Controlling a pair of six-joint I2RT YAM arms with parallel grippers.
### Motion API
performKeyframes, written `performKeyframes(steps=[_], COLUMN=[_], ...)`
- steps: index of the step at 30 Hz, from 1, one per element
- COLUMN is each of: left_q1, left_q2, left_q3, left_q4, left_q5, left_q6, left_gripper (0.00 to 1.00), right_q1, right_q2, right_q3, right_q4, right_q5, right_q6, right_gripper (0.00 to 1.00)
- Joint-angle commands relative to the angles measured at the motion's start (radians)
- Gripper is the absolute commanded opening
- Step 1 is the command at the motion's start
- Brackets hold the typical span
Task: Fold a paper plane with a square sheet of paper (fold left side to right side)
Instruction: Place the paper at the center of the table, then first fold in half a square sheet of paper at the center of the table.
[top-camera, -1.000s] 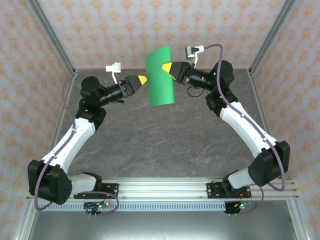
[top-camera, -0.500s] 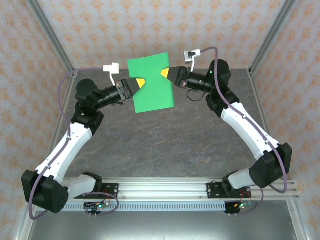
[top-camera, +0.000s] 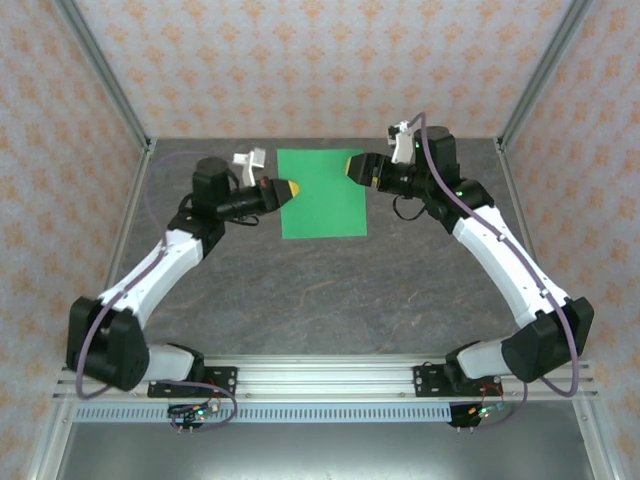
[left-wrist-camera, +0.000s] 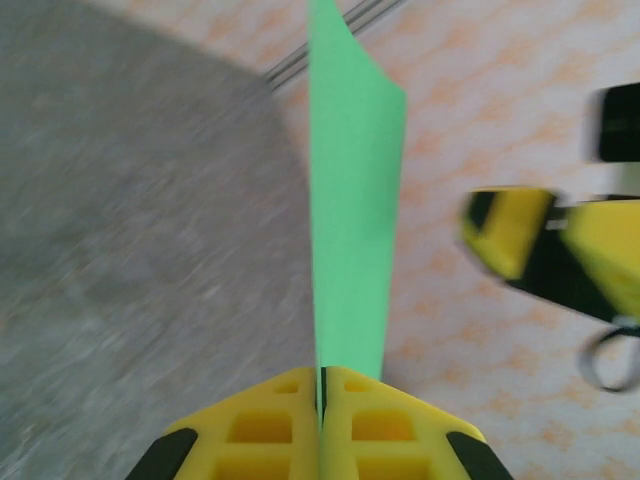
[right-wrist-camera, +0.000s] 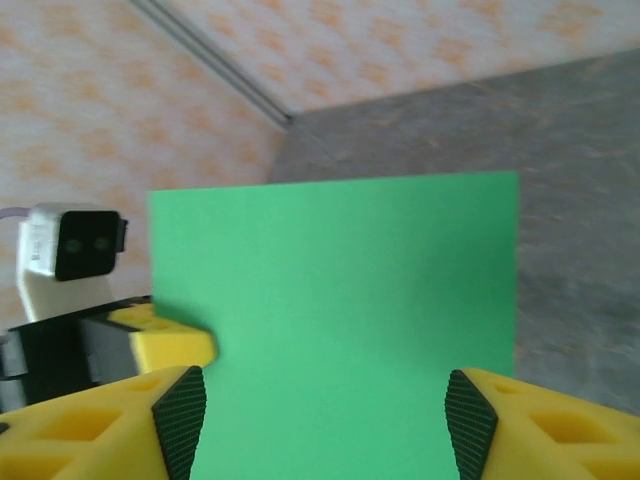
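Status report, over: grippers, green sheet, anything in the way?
Left gripper shut on left edge of the square sheet of paper. Right gripper open at its far right corner. Sheet flat, uncreased. No obstruction seen.

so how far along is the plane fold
Done: no fold yet. The square sheet of paper looks flat and uncreased in the right wrist view.
In hand: the left end effector is shut on the sheet's left edge, while the right end effector stands open, apart from it.
Left: the left-to-right fold and every fold after it.
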Motion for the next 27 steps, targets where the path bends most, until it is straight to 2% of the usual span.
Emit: performKeyframes(steps=[1, 3, 7, 12, 18, 22, 27], left_q1=[-0.018, -0.024, -0.029, -0.029, -0.029, -0.032, -0.048], left_q2=[0.122, 0.209, 0.37, 0.467, 0.492, 0.476, 0.433], left_q3=[0.023, 0.049, 0.087, 0.123, 0.118, 0.114, 0.107], left_q4=[-0.125, -0.152, -0.146, -0.198, -0.217, -0.213, -0.182], left_q5=[-0.033, -0.047, -0.049, -0.092, -0.099, -0.084, -0.036], left_q6=[0.102, 0.128, 0.142, 0.206, 0.217, 0.201, 0.16], left_gripper=[0.01, 0.0, 0.0, 0.0, 0.0, 0.1, 0.34], right_q1=[-0.003, -0.002, -0.002, 0.009, 0.014, 0.015, 0.015], right_q2=[0.039, 0.076, 0.2, 0.373, 0.509, 0.566, 0.601], right_q3=[-0.043, -0.085, -0.155, -0.205, -0.207, -0.198, -0.191], right_q4=[-0.058, -0.012, 0.108, 0.21, 0.188, 0.144, 0.097], right_q5=[0.093, 0.059, -0.021, -0.042, -0.015, 0.003, 0.036], right_q6=[-0.059, -0.025, 0.08, 0.16, 0.174, 0.168, 0.153], right_gripper=[0.69, 0.65, 0.46, 0.3, 0.27, 0.27, 0.27])
